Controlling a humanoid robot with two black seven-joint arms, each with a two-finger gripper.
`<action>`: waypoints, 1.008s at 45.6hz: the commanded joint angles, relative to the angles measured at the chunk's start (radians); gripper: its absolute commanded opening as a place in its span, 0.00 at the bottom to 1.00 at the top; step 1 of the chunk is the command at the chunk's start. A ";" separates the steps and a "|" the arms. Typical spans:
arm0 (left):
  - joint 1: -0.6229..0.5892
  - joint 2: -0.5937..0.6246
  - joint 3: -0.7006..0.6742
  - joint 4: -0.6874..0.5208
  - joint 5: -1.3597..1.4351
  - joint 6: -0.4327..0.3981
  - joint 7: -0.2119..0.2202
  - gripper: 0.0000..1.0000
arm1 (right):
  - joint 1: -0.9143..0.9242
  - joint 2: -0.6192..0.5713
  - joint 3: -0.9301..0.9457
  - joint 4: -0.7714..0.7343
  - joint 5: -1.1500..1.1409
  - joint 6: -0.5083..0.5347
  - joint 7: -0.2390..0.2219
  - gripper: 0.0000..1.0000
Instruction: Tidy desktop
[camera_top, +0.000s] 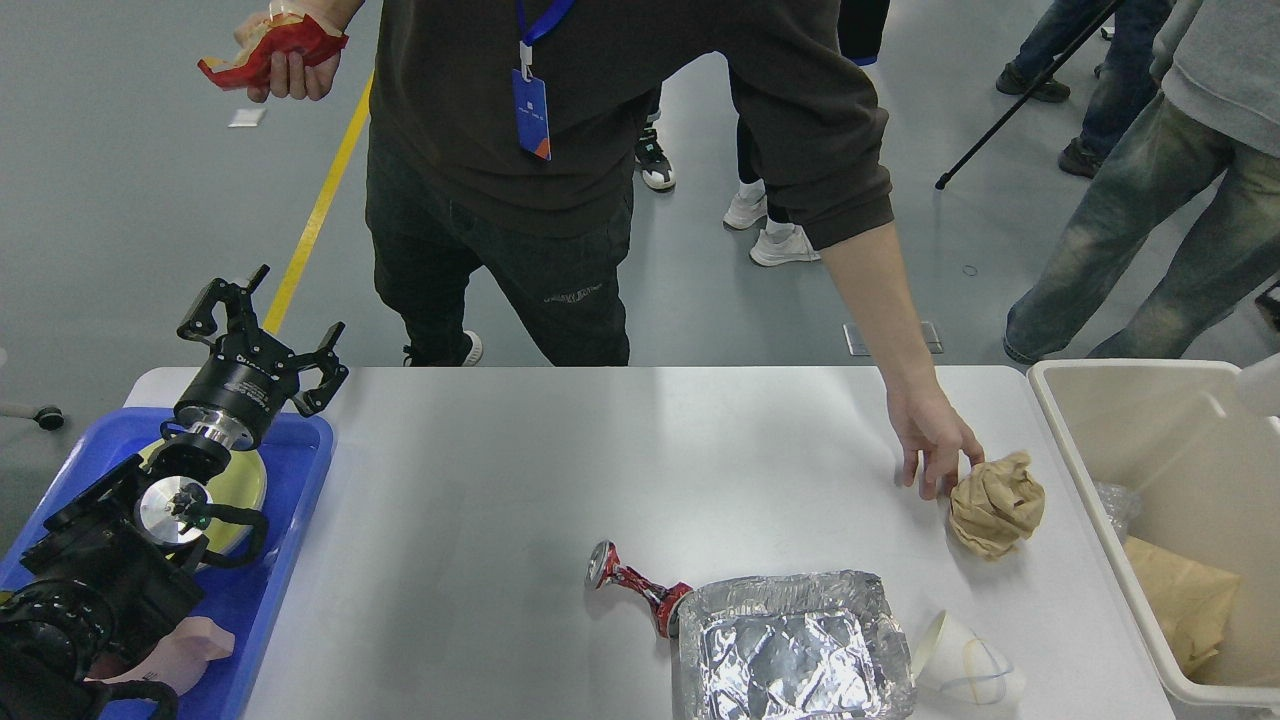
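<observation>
There, brown paper (1185, 600) in bin (1100, 520)

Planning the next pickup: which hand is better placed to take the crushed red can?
Left, probably. The left hand hangs open over the blue tray, on the same side as the crushed can. The right hand is out of view.

Bare middle of the desktop (560, 470); bystander's hand (930, 440) and crumpled paper (996, 502) crowding the far right.
</observation>
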 joint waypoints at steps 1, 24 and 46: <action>0.000 0.000 0.000 0.000 0.000 0.000 0.000 0.96 | -0.074 0.025 0.017 -0.025 0.000 -0.003 0.001 0.00; 0.000 0.000 0.000 0.000 0.000 0.000 0.000 0.96 | -0.268 0.114 0.040 -0.172 0.000 -0.086 0.004 1.00; 0.001 0.000 0.000 0.000 0.000 0.000 0.000 0.96 | -0.095 0.224 -0.012 -0.056 0.008 -0.050 0.007 1.00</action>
